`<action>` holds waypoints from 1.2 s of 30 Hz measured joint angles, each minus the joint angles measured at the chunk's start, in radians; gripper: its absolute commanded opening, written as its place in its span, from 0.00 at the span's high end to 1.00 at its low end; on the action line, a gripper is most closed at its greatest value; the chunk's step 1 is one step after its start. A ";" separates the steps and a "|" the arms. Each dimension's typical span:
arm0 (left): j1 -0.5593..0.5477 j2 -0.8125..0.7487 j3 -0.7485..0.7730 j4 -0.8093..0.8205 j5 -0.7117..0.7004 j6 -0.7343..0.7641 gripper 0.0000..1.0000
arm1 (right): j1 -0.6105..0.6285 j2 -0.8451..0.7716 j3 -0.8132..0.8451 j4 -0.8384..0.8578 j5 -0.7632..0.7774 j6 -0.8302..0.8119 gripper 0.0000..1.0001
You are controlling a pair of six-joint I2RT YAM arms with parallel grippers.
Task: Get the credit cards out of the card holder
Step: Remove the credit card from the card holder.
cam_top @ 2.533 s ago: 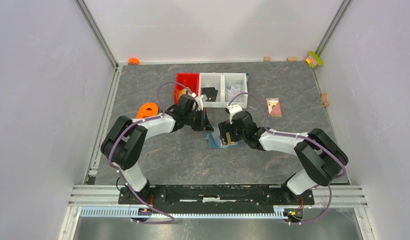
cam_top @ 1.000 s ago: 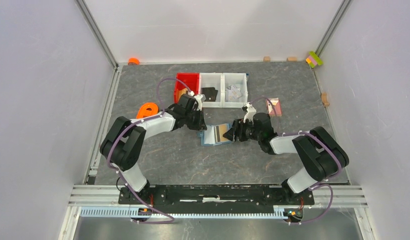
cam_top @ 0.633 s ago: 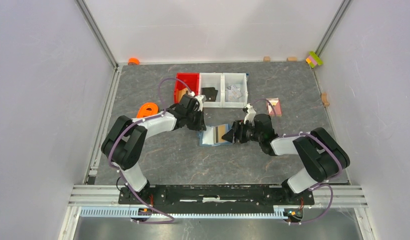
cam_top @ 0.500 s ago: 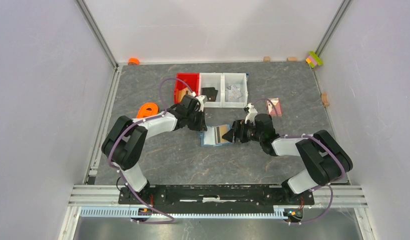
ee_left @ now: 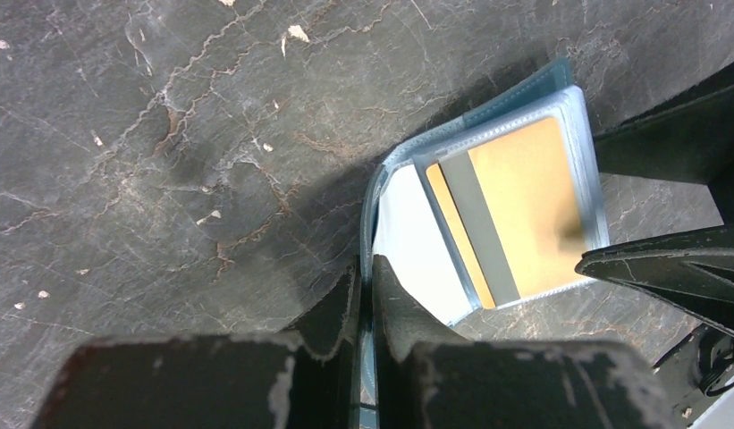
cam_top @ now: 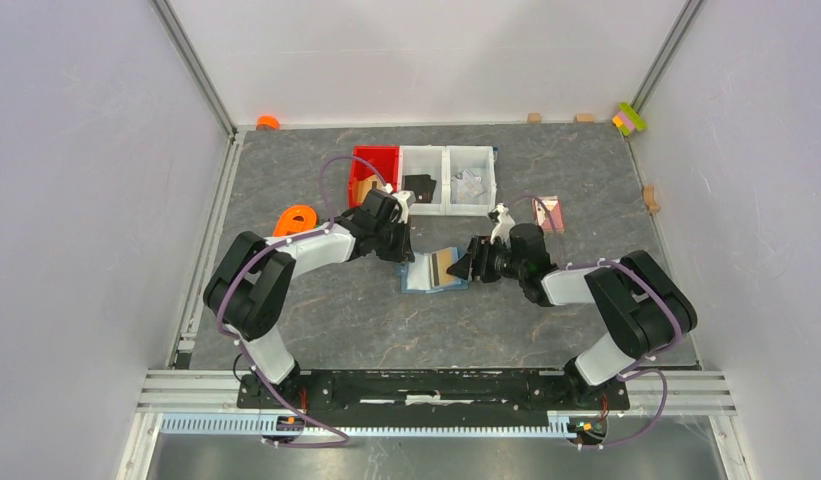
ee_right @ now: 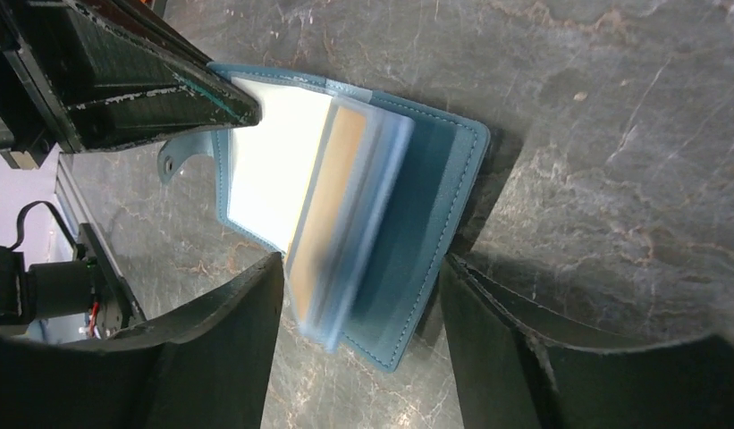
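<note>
The card holder (cam_top: 431,272) lay open on the dark stone-patterned surface (cam_top: 366,310), a little below the middle of the top view and between the two arms. Its steel-blue cover faced down and its pale inside faced up. In the left wrist view a stack of clear sleeves stood up from the open fold. The front sleeve held a gold credit card (ee_left: 524,206) with a dark stripe along its left side. The card sat fully inside its sleeve.

The left pincer (ee_left: 364,277) was pressed together on the thin blue edge of the card holder's cover, at the lower middle of its own view, pinning that flap at the holder's left end. The right pincer (ee_right: 361,264) was spread, with one dark finger on either side of the holder's near end in the right wrist view. The sleeves and the cover's corner lay between the fingers. Whether the fingers touched the sleeves or the cover could not be told.

Above the holder in the top view, a red bin (cam_top: 369,160) and two white bins (cam_top: 445,180) stood side by side in a row. An orange object (cam_top: 296,218) lay to the left beside the left arm. A small flat reddish item (cam_top: 548,212) lay to the right of the bins. A few coloured blocks (cam_top: 630,118) sat in the upper right corner.
</note>
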 measured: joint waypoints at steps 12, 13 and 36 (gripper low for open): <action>-0.001 0.000 0.000 -0.012 0.000 0.000 0.98 | -0.003 0.000 -0.070 0.098 -0.064 0.058 0.57; -0.001 0.000 0.000 -0.013 0.000 0.000 0.98 | -0.004 0.000 -0.070 0.103 -0.064 0.059 0.62; -0.001 0.000 0.000 -0.016 -0.006 0.001 0.98 | 0.023 -0.026 -0.071 0.157 -0.127 0.069 0.06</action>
